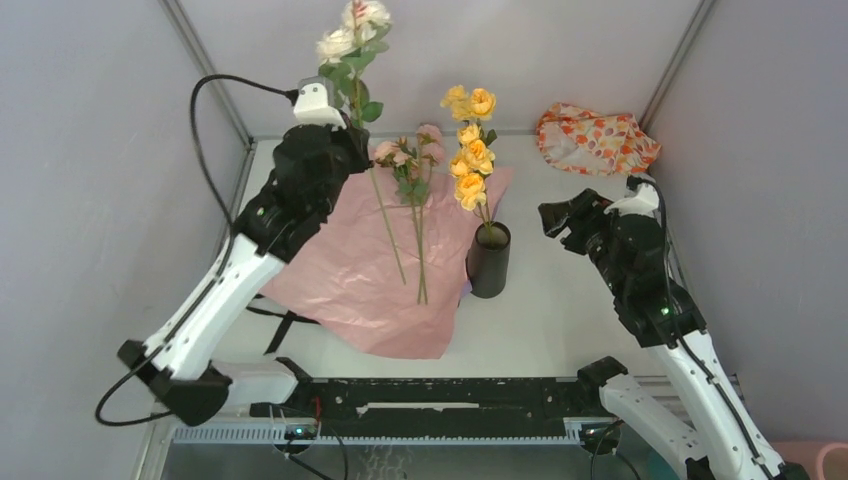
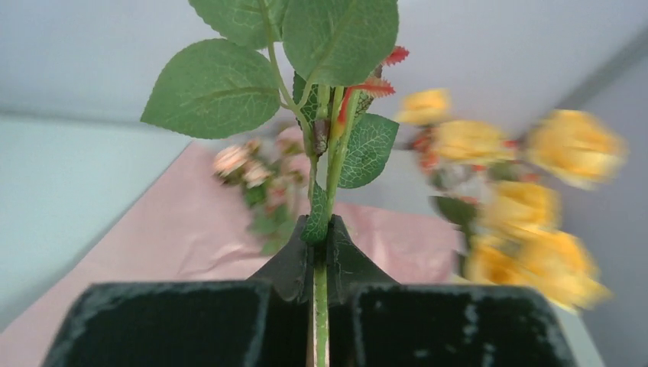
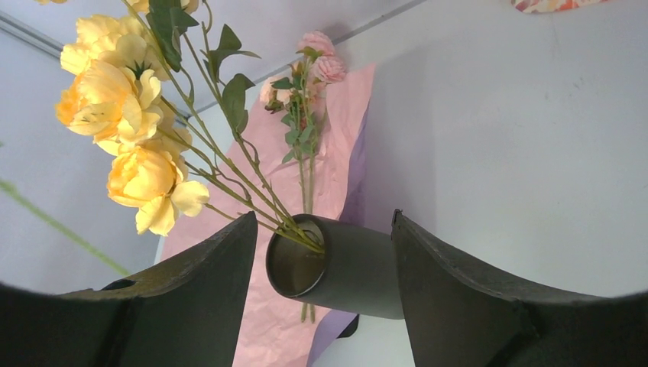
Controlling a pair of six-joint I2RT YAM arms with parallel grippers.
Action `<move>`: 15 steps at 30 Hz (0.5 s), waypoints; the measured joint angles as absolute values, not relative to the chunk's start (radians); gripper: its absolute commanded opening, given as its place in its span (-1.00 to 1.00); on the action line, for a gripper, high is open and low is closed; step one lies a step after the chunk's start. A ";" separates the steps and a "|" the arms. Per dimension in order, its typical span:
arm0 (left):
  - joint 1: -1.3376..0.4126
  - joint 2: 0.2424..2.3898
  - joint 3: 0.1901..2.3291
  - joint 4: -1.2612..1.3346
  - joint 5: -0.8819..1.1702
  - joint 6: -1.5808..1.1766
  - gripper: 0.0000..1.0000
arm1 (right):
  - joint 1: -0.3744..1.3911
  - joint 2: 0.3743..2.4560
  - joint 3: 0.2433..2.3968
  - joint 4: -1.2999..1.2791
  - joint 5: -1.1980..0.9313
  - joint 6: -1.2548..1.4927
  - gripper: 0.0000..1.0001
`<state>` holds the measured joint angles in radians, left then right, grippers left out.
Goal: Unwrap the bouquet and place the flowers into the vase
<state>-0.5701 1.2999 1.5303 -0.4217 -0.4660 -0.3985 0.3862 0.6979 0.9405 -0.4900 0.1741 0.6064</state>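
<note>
**Held: white rose stem (image 1: 352, 62); yellow roses (image 1: 470, 160) in vase (image 1: 489, 262)**

Left end effector (image 2: 321, 248) pressed together, pinching the white rose stem, up and left of the vase. Pink roses (image 1: 412, 160) lie on pink paper (image 1: 350, 280) just left of the vase. Right end effector (image 1: 562, 218) spread, right of the vase, not touching it.

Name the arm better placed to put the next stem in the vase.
Left. The left pincer is shut on the white rose stem, held above the pink paper. The right pincer is open and empty, right of the vase.
</note>
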 measured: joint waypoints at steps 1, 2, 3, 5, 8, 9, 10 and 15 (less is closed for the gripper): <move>-0.620 1.260 1.525 -0.388 -0.474 -0.358 -1.00 | 0.386 0.693 0.940 -0.491 0.175 0.609 0.48; -0.662 1.224 1.522 -0.357 -0.477 -0.327 -1.00 | 0.386 0.688 0.939 -0.491 0.175 0.610 0.48; -0.697 1.191 1.521 -0.328 -0.479 -0.300 -1.00 | 0.386 0.685 0.939 -0.492 0.175 0.611 0.48; -0.736 1.135 1.521 -0.274 -0.484 -0.259 -1.00 | 0.386 0.674 0.937 -0.493 0.176 0.612 0.48; -0.774 1.068 1.515 -0.194 -0.486 -0.217 -1.00 | 0.386 0.659 0.936 -0.503 0.182 0.612 0.47; -0.785 1.048 1.508 -0.163 -0.479 -0.207 -1.00 | 0.386 0.655 0.936 -0.508 0.183 0.612 0.47; -0.798 1.028 1.495 -0.126 -0.463 -0.199 -1.00 | 0.386 0.649 0.936 -0.514 0.186 0.612 0.48; -0.837 0.995 1.442 0.047 -0.357 -0.175 -1.00 | 0.386 0.627 0.936 -0.530 0.200 0.612 0.48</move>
<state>-0.8371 0.9947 1.4422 0.0471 -0.3569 -0.1749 0.3862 0.6273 0.9356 -0.5304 0.2001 0.6121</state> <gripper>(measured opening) 0.035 0.739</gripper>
